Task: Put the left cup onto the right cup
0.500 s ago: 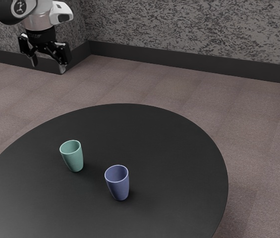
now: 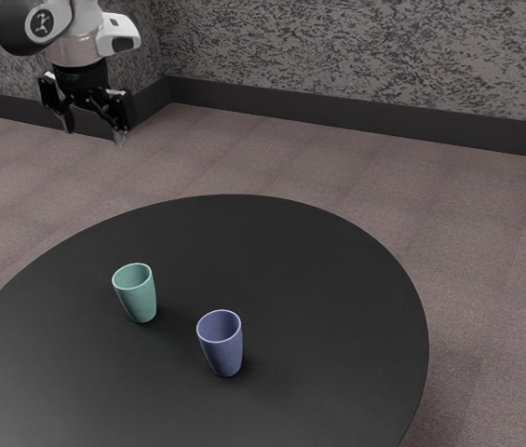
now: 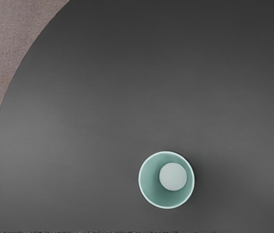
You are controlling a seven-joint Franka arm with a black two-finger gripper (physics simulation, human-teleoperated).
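Starting stage; no step of the task is yet done. The black two-finger hand hangs high above the round black tabletop, fingers spread wide, holding nothing. The mint-green plastic cup stands upright toward the exterior view's left, near but apart from the upright blue-violet plastic cup. Wrist view: mint-green plastic cup seen from above, mouth up. Judged remaining: descent, grasp, lift, stacking.

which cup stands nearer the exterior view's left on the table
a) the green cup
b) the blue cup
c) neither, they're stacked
a: the green cup stands upright on the black table, toward the exterior view's left of the blue cup and apart from it.
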